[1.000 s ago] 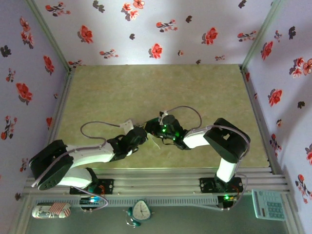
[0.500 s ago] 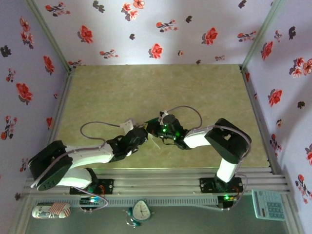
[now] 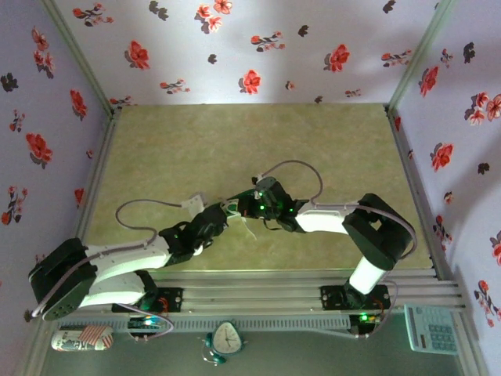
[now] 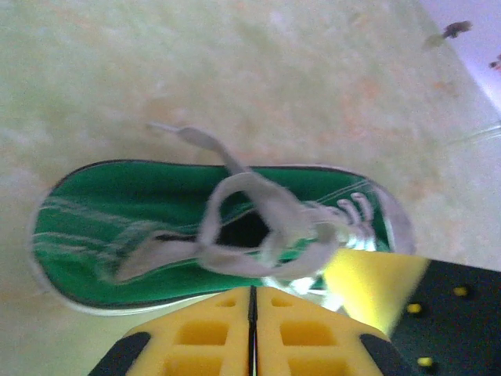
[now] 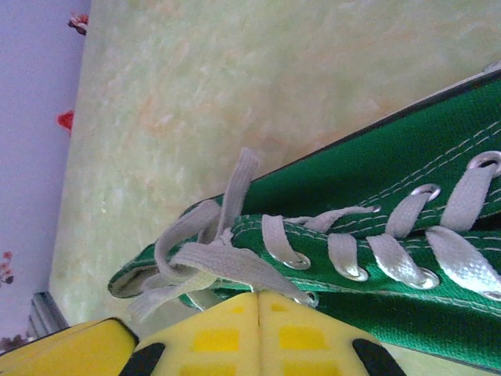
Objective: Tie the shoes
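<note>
The green shoe [image 4: 117, 235] stands upright on the mat, its white toe cap [image 4: 395, 223] to the right in the left wrist view. Its white laces [image 4: 250, 196] form a loose loop over the opening. My left gripper [image 4: 253, 290] is shut, and the loop's lower edge lies just beyond its tips. My right gripper [image 5: 258, 294] is shut at the shoe's [image 5: 438, 313] top eyelets, with a flat lace strand [image 5: 227, 262] running taut into its tips. From above, the left gripper [image 3: 225, 213] and right gripper [image 3: 241, 207] meet over the shoe and hide most of it.
The right gripper's yellow finger [image 4: 368, 290] crowds the left wrist view. Floral walls [image 3: 250, 47] close in the mat on three sides. A rail [image 3: 258, 286] runs along the near edge, with a can [image 3: 78, 339], an alarm clock [image 3: 227, 338] and a calculator [image 3: 430, 329] beyond it.
The left gripper has shifted slightly left over the shoe. The left arm has drawn back toward the lower left and the right arm's elbow has moved slightly right.
</note>
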Robot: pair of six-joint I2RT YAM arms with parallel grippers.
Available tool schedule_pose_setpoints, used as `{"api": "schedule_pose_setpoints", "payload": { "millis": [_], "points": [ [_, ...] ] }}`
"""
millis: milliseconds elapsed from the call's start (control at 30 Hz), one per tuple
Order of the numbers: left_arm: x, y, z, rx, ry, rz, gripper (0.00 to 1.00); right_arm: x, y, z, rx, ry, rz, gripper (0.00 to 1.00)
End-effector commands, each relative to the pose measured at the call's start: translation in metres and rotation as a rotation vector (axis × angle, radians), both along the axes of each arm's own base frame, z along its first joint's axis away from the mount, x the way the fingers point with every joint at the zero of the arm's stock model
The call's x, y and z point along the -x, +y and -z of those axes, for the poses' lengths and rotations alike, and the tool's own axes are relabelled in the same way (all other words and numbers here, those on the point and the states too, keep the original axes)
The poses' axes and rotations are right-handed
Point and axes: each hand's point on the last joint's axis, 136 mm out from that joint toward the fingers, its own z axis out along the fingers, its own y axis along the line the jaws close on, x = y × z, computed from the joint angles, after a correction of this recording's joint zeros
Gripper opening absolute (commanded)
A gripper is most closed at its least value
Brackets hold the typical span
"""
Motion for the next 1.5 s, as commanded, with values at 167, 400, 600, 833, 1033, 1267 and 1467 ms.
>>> {"api": "schedule_pose_setpoints", "payload": {
  "millis": [167, 400, 600, 833, 1033, 1267, 1467],
  "points": [
    [0.002, 0.021, 0.021, -0.069, 0.020, -0.053, 0.10, -0.004, -0.010, -0.011, 0.099, -0.073, -0.034, 0.00],
    [0.001, 0.023, 0.027, -0.079, 0.027, -0.061, 0.10, -0.004, -0.009, -0.013, 0.149, -0.101, -0.089, 0.00],
    [-0.001, 0.023, 0.024, -0.083, 0.011, -0.050, 0.16, -0.004, -0.008, -0.006, 0.239, -0.129, -0.175, 0.00],
    [-0.003, 0.022, 0.001, -0.104, -0.073, 0.012, 0.27, -0.007, -0.009, -0.005, 0.309, -0.171, -0.235, 0.00],
    [-0.007, 0.026, -0.023, -0.156, -0.136, 0.054, 0.30, -0.011, -0.012, -0.003, 0.326, -0.177, -0.251, 0.00],
    [-0.024, 0.031, -0.054, -0.232, -0.210, 0.183, 0.43, -0.012, -0.013, -0.005, 0.286, -0.161, -0.274, 0.00],
    [-0.039, 0.024, -0.073, -0.270, -0.286, 0.415, 0.55, -0.008, -0.005, -0.008, 0.178, -0.116, -0.341, 0.00]
  ]
}}
